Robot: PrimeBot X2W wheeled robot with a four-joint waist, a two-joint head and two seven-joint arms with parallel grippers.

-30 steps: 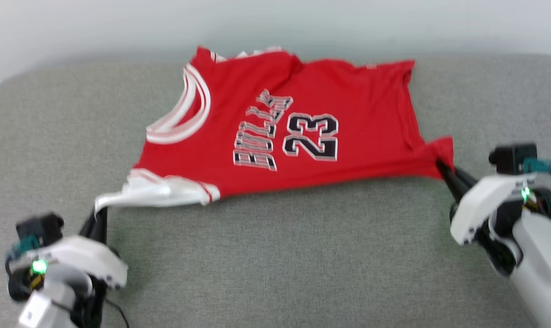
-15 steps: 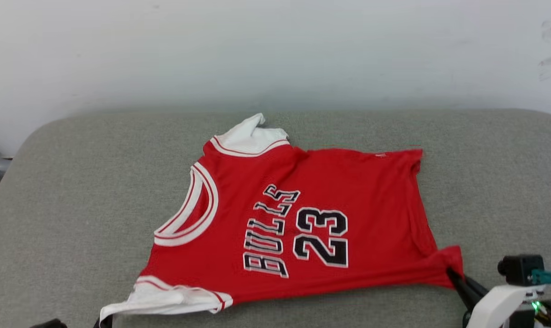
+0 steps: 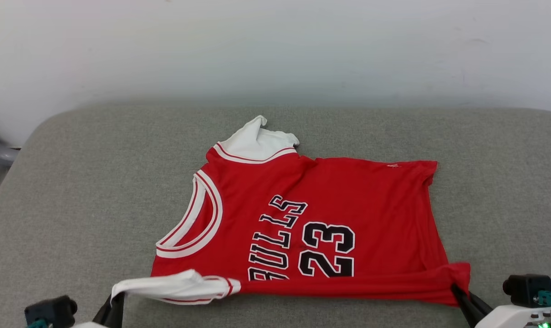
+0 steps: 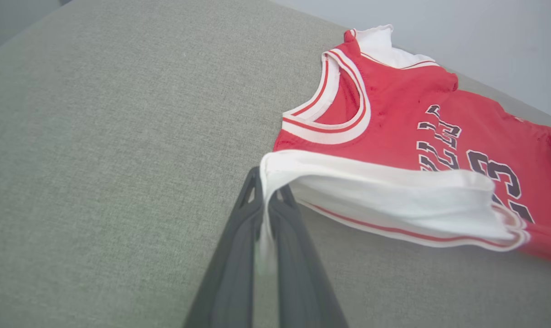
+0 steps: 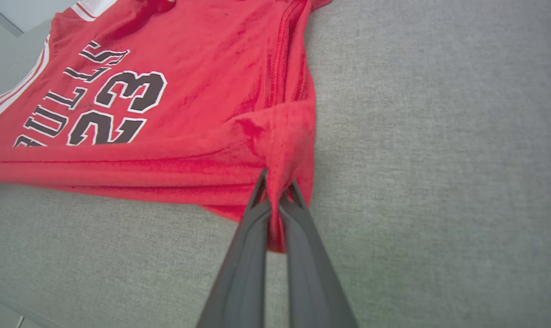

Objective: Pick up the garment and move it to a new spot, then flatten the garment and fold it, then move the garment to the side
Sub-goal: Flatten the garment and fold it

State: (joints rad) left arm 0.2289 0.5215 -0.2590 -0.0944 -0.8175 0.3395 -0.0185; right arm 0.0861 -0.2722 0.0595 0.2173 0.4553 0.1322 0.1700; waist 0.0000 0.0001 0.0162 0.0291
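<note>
mostly flat, the red garment (image 3: 321, 214) shows white sleeves and black lettering.

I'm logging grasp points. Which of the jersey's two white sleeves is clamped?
The near sleeve: the jaws of the left gripper are shut on its cuff, and it is stretched out. The far sleeve lies crumpled, nothing touching it.
</note>
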